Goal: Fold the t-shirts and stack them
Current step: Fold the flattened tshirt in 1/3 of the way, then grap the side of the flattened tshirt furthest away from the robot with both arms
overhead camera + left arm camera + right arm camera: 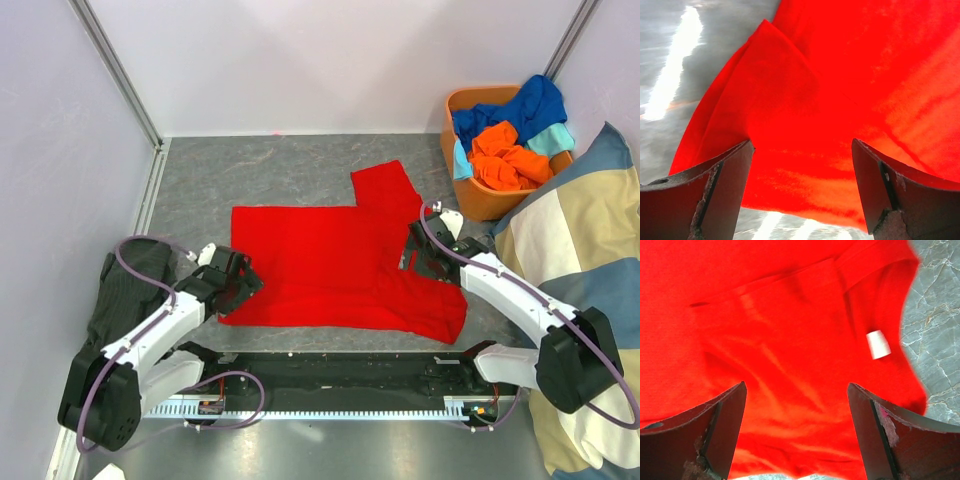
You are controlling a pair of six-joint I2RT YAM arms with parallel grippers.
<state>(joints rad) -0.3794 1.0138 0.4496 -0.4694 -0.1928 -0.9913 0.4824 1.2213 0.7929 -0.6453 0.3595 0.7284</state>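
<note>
Red t-shirt [330, 265], end effectors [243, 283] [413, 257] low, splayed wide

left arm [160, 330], right arm [515, 295]: white links, black joints | purple cables [140, 245] looped on each | fingers [710, 195]: dark, chipped, scuffed edges | black base rail [340, 375]

Red t-shirt [320, 265] spread flat; other t-shirts [510, 150] heaped, far right.

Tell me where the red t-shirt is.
In the top view, the red t-shirt lies central on the table, between the left fingers and the right fingers, left of the orange basket.
</note>
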